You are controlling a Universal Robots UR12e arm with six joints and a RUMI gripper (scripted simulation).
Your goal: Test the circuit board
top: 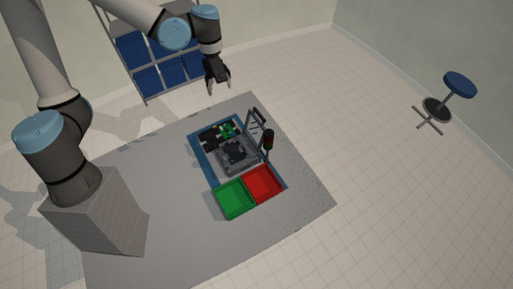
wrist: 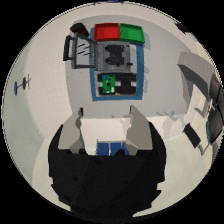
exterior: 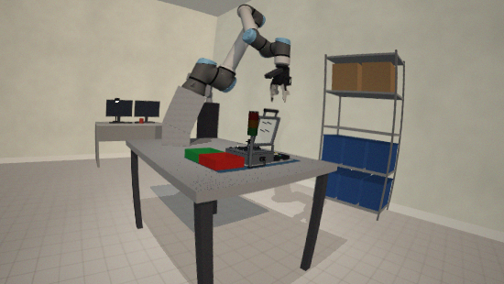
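Note:
My gripper [top: 219, 89] [exterior: 279, 100] [wrist: 106, 106] is partly open and empty, high above the table's back part. The green circuit board [top: 227, 131] [wrist: 108, 83] lies in the black tray [top: 210, 138] beside the tester. The grey tester [top: 231, 169] [wrist: 129, 50] has its lid [exterior: 267, 130] [wrist: 84, 57] standing open. The signal light [top: 268, 140] [exterior: 253, 124] [wrist: 79, 28] shows dull red and green segments; none looks clearly lit. The green bin [top: 234, 198] [exterior: 202, 153] [wrist: 132, 33] and red bin [top: 262, 183] [exterior: 222, 160] [wrist: 107, 32] look empty. Pins, hook tab and the board's connector are too small to tell.
The raised lid and the signal light stand up at one side of the tester, near the red bin. The two bins touch each other side by side. A shelf rack [top: 154, 63] [exterior: 362, 93] with blue boxes stands behind the table. The arm's pedestal [top: 100, 210] is on the table.

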